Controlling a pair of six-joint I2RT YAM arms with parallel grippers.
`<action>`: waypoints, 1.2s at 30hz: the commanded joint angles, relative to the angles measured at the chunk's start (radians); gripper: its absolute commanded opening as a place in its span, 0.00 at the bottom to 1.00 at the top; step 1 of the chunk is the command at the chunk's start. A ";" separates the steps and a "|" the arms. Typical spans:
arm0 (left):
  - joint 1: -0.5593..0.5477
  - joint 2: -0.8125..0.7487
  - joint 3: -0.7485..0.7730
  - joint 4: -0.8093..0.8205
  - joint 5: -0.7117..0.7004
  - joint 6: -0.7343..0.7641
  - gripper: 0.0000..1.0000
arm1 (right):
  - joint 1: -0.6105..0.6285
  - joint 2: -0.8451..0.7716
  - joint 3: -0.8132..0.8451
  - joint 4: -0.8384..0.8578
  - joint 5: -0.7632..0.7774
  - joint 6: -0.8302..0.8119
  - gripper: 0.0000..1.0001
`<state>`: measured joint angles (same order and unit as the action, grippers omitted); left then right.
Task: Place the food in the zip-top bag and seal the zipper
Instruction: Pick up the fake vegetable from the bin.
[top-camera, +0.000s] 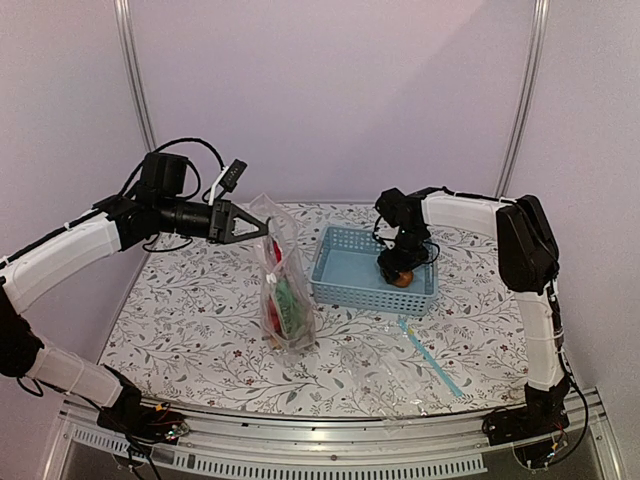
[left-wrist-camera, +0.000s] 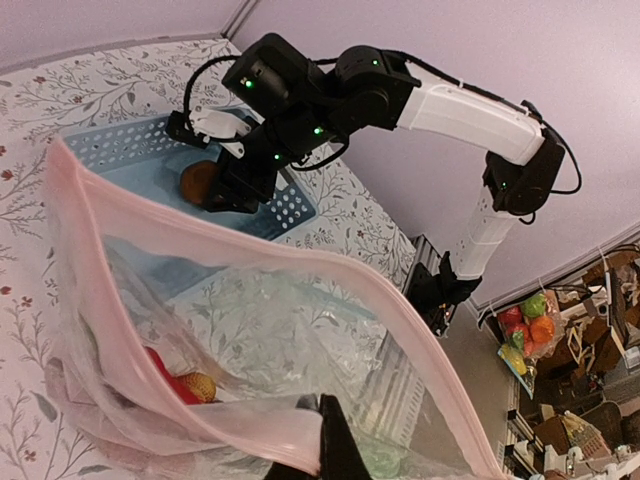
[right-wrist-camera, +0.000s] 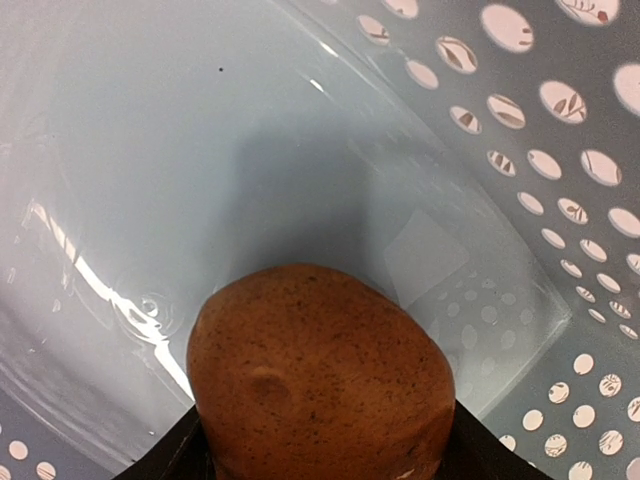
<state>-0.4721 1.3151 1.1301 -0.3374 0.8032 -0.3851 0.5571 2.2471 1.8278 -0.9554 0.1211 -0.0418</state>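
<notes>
Bag held open by left jaws; potato gripped by right jaws.
Detail: left jaws closed on the pink strip (left-wrist-camera: 240, 425) of the clear bag (top-camera: 295, 270), which stands on the counter (top-camera: 180, 320) with red and green food (top-camera: 280, 310) inside; right jaws closed around the brown potato (right-wrist-camera: 320, 370) inside the blue basket (top-camera: 350, 265), just right of the bag.

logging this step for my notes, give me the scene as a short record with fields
left claw: shut on the zip-top bag mouth, holding it up open
right claw: shut on potato inside blue basket
in bag: red and green food
spare: teal-strip bag flat on table, near front
</notes>
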 joint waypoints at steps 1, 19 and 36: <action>0.002 -0.009 0.001 -0.015 -0.001 0.020 0.00 | -0.001 0.002 0.027 0.013 -0.020 0.011 0.64; 0.003 -0.014 -0.003 -0.012 -0.010 0.023 0.00 | -0.002 -0.289 -0.063 0.013 -0.180 0.037 0.62; -0.002 -0.022 -0.010 0.009 0.019 0.015 0.00 | 0.211 -0.635 0.002 0.086 -0.263 0.275 0.62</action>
<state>-0.4721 1.3148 1.1301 -0.3370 0.8021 -0.3779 0.6765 1.6928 1.7775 -0.9241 -0.1448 0.1547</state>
